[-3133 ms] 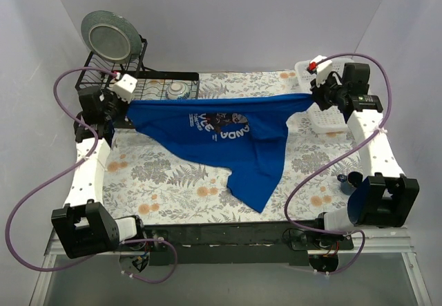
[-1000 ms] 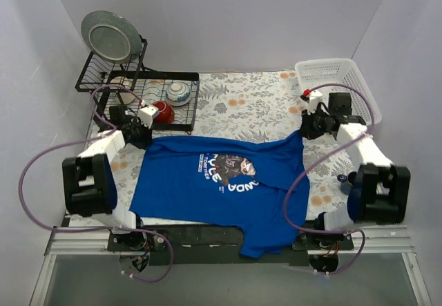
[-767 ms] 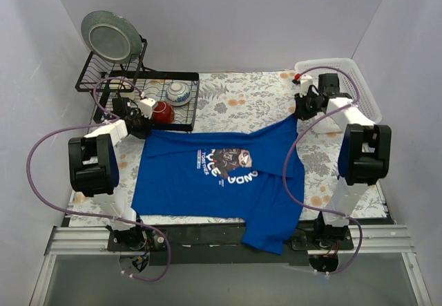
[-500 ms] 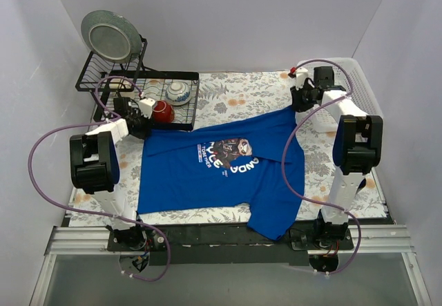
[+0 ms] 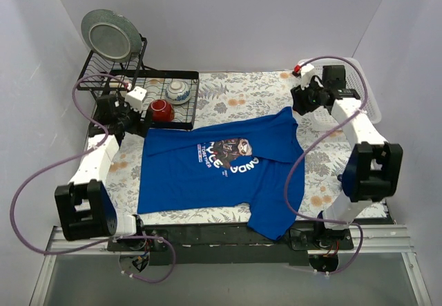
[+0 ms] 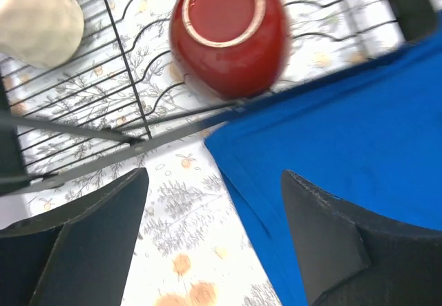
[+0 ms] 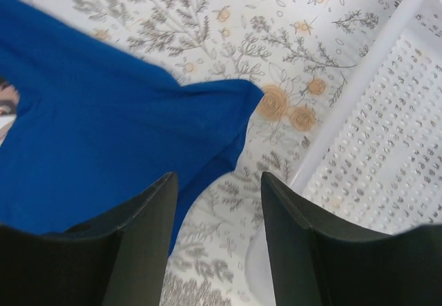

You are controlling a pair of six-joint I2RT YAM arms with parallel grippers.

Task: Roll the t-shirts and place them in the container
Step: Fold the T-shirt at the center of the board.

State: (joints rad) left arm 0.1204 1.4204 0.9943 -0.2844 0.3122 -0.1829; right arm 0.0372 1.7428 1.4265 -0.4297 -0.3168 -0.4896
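Newly released, your royal-blue cotton t-shirt [image 5: 207, 182] is lying flat; left gripper [image 6: 214, 178] and right gripper [image 7: 217, 182] are gaping empty, so be straightening its overhanging corner.

Lets go of the shirt [image 5: 221, 171] at both corners! Opens the left gripper [image 6: 214, 175] and the right gripper [image 7: 217, 176] wide, after clamping a second ago. Lifts both off the cloth, left toward the rack [image 5: 181, 109], right toward the basket [image 7: 387, 147]. Leaves the shirt flat on the table [image 5: 228, 92], no longer strung up in the air, and shifted slightly farther from the near edge.
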